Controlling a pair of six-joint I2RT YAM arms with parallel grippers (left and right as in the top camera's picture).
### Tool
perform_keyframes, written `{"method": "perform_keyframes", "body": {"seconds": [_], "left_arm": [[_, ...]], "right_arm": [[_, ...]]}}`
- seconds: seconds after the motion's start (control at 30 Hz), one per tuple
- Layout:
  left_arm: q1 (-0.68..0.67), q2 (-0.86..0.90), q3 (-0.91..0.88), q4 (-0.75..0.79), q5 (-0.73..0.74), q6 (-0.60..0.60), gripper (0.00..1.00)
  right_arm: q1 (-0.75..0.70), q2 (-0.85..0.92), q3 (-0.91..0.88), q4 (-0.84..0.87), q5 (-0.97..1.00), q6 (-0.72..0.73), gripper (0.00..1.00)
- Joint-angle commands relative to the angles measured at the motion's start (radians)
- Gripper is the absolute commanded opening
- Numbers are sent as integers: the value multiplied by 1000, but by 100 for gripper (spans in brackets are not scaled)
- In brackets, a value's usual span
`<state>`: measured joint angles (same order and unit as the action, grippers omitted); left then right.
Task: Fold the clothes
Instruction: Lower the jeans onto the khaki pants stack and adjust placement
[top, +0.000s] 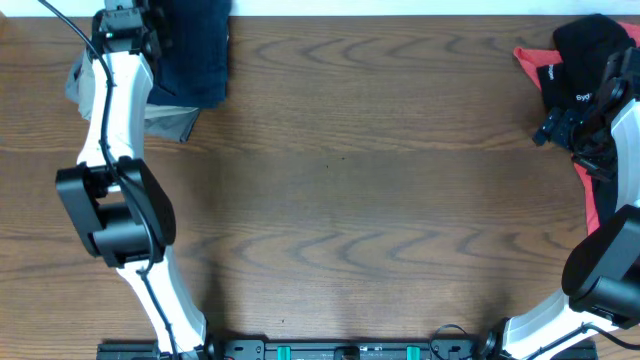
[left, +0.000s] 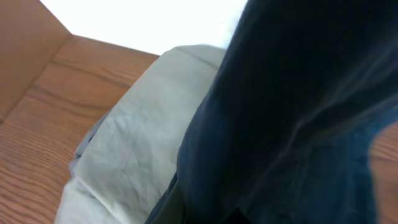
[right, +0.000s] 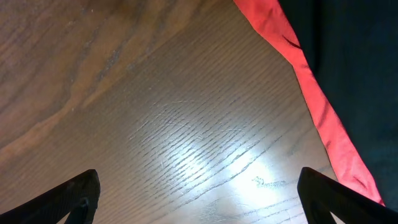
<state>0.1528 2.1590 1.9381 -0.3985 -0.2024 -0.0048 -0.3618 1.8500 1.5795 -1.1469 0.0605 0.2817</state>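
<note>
We saw the left gripper (top: 128, 22) at the far left corner of the table (top: 340, 180), over navy-blue shorts (top: 198, 55) that lay on tan shorts (left: 137, 143). Navy cloth filled its wrist view, so we could not tell whether it was clenched or released. The right gripper (right: 199, 190) stood spread wide above bare wood, grasping nothing, near a coral-red piece (right: 311, 93) that showed from under the black white-lettered top (top: 585, 50).

Overhead view: even light, sharp, soft shadows on the desk (top: 350, 180). Left wrist view: top centre blown out white, the near navy cloth (left: 298, 124) blurred. Right wrist view: pale glare at lower centre, upper left dim and soft.
</note>
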Motion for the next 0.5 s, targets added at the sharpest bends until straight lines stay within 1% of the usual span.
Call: {"method": "perform_keyframes", "body": {"seconds": [0.0, 0.33, 0.37, 0.4, 0.43, 0.47], "left_arm": [[37, 21, 35, 33, -24, -19, 6], [100, 74, 35, 79, -24, -15, 7], [108, 74, 35, 79, -24, -16, 15], [113, 74, 35, 79, -24, -16, 33], [119, 74, 35, 79, -24, -16, 60], [124, 74, 35, 79, -24, -16, 82]], "right_arm": [[-10, 2, 1, 0, 7, 13, 99], [-10, 2, 1, 0, 7, 14, 99], [-10, 2, 1, 0, 7, 14, 99], [-10, 2, 1, 0, 7, 14, 99], [-10, 2, 1, 0, 7, 14, 99], [-10, 2, 1, 0, 7, 13, 99]]}}
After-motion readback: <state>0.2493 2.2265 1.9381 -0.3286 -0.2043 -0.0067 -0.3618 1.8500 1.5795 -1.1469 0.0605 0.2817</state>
